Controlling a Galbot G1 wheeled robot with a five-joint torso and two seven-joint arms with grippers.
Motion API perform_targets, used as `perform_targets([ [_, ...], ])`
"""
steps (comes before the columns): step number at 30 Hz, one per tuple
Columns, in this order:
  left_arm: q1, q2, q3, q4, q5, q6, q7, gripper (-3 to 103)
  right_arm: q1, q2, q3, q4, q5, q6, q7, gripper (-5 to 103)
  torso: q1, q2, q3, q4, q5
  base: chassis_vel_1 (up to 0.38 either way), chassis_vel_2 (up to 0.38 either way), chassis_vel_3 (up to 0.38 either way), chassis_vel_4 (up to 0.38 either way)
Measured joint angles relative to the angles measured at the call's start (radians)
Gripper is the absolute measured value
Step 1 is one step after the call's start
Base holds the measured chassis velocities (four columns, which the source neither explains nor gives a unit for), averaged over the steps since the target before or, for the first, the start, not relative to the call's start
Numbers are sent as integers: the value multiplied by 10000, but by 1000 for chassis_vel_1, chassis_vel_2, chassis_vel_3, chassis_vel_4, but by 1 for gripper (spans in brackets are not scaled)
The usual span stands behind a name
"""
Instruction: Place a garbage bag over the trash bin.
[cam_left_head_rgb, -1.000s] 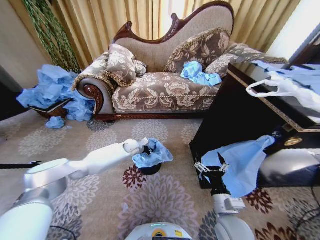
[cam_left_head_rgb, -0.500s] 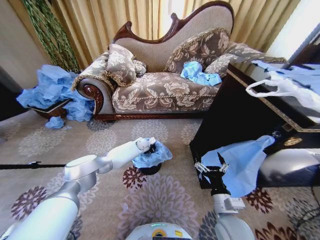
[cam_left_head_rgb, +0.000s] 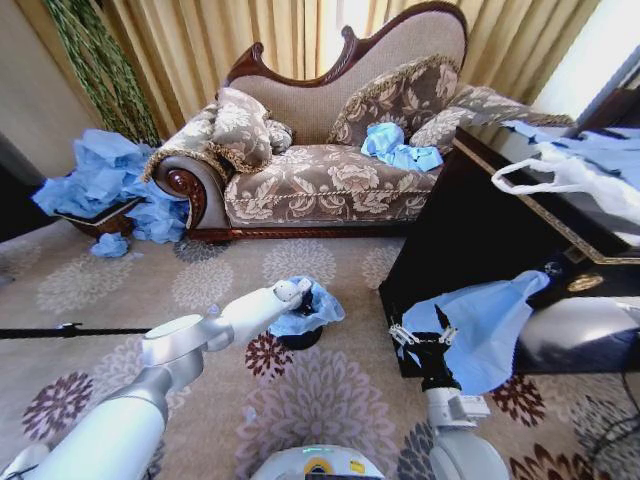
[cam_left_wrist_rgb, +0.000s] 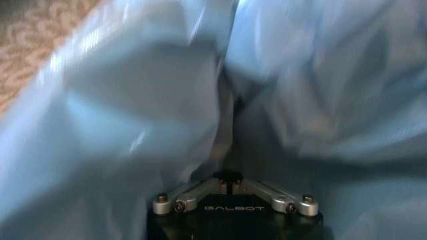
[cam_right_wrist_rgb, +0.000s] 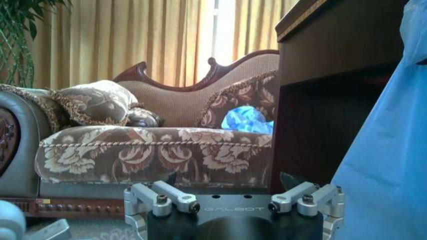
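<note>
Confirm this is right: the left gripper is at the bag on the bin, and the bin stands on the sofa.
Not quite. The head view shows the bin standing on the carpet, before the sofa. The left gripper is indeed at the bag on it.

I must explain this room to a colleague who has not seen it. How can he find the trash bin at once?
Start at the ornate sofa and come forward over the floral carpet to its middle. There stands the trash bin, small, black and round, with the left gripper at its rim. It alone wears a light-blue garbage bag over its top; the other blue bags lie loose.
</note>
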Motion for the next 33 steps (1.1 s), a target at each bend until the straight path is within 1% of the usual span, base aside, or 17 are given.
perform_targets([
  [3,89,78,7,-12,40,-11,49,0,0,0,0,0,0,0,0,100,0,0,0,3,1,0,0,0,0],
  [6,218,158,-2,-290,-46,40,87,0,0,0,0,0,0,0,0,100,0,0,0,2,-3,0,0,0,0],
  [8,255,131,48,-635,-325,153,104,0,0,0,0,0,0,0,0,100,0,0,0,-4,0,0,0,0,0],
  [10,260,48,73,-640,-359,176,113,0,0,0,0,0,0,0,0,100,-1,0,0,-3,0,0,0,0,0],
  [11,263,-120,64,-487,-340,163,115,0,0,0,0,0,1,0,0,100,0,0,0,-3,0,0,0,0,0],
  [13,289,-582,-161,243,-99,-12,90,0,0,0,0,0,1,0,0,100,0,0,0,-1,1,0,0,0,0],
  [14,289,-582,-161,243,-99,-12,90,0,0,0,0,0,1,0,0,100,0,0,0,-1,1,0,0,0,0],
  [16,328,-1036,-486,1124,328,-343,-4,0,0,0,0,0,0,-1,0,100,0,0,0,-7,-1,0,0,0,0],
  [17,354,-1119,-587,1305,450,-403,-46,0,0,-1,0,0,0,-1,0,100,0,0,0,-5,1,0,0,0,0],
  [22,425,-976,-720,1374,753,-568,-130,0,0,-1,0,0,1,0,0,100,0,0,0,0,0,0,0,0,0],
  [23,460,-895,-784,1384,889,-702,-203,0,1,-1,0,0,1,-1,0,100,0,0,0,3,0,0,0,0,0],
  [25,570,-783,-877,1440,1214,-1006,-345,0,0,-1,-1,0,1,-1,0,100,0,0,0,1,1,0,0,0,0],
  [28,753,-719,-911,1341,1372,-1164,-472,0,1,-1,0,0,1,-1,0,100,0,0,0,-2,-1,0,0,0,0],
  [31,906,-710,-1036,1097,1315,-1045,-425,0,1,-1,-1,0,1,0,-1,100,0,0,0,1,-2,0,0,0,0],
  [33,992,-887,-1270,1069,1077,-955,-432,0,0,-1,0,-1,1,0,-1,100,0,0,0,0,0,0,0,0,0],
])
